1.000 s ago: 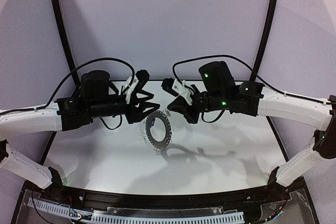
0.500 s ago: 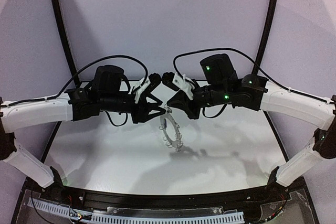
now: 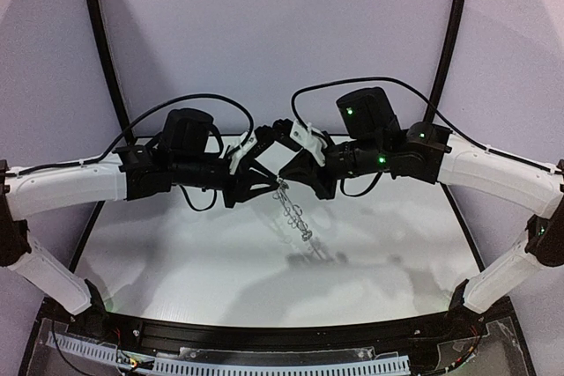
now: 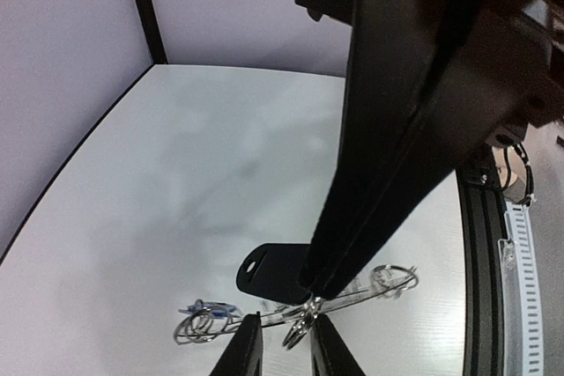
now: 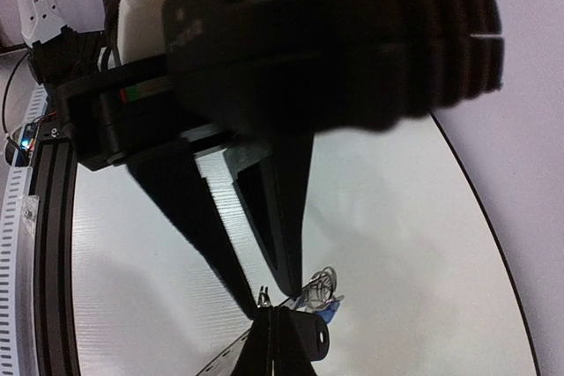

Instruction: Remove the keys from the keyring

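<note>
The keyring (image 3: pixel 296 213) hangs edge-on above the table, its wire loops trailing down. My right gripper (image 3: pixel 284 180) is shut on its upper rim; in the right wrist view (image 5: pixel 275 341) its fingers are pressed together on the rim. The black-headed key (image 4: pixel 269 270) sits beside that grip and also shows in the right wrist view (image 5: pixel 314 338). The blue-headed key (image 4: pixel 208 310) hangs among loops at the ring's far end (image 5: pixel 329 310). My left gripper (image 4: pixel 284 347) is open, its fingertips either side of a small wire loop (image 4: pixel 300 328) on the rim.
The white table (image 3: pixel 176 253) lies below the raised ring. Black frame posts (image 3: pixel 99 33) stand at the back left and right. A cable track (image 3: pixel 264 363) runs along the near edge.
The ring has turned from face-on to edge-on. My left gripper has moved right and closed in on the rim next to my right gripper.
</note>
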Robot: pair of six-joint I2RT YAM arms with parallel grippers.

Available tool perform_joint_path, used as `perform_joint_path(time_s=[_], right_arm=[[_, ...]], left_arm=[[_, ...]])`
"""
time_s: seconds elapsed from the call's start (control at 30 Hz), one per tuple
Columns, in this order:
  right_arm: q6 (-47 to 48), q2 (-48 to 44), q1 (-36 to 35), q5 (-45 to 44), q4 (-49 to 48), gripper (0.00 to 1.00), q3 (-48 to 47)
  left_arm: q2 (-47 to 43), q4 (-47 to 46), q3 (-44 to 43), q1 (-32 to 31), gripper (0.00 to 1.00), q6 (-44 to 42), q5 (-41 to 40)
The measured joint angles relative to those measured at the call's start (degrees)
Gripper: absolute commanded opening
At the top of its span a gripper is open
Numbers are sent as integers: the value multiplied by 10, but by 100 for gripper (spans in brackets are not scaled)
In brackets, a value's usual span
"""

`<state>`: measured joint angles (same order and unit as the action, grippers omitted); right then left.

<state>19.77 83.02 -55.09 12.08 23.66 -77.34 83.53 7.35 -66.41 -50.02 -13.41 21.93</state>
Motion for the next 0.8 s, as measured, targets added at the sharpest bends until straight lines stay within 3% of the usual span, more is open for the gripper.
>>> perform_joint_path(time_s=[0.23, 0.4, 0.57, 0.8], right_arm=[[-2, 0, 1, -2, 0, 0, 0], [-5, 0, 1, -20, -4, 0, 2], [-3, -19, 0, -40, -26, 0, 43], [13, -23, 0, -42, -54, 0, 110]], left_arm=[[1, -2, 1, -1, 1, -5, 0], [-10, -61, 37, -1, 1, 6, -26], [-61, -120, 95, -3, 1, 33, -93], [-94, -165, 99, 1, 1, 54, -118]])
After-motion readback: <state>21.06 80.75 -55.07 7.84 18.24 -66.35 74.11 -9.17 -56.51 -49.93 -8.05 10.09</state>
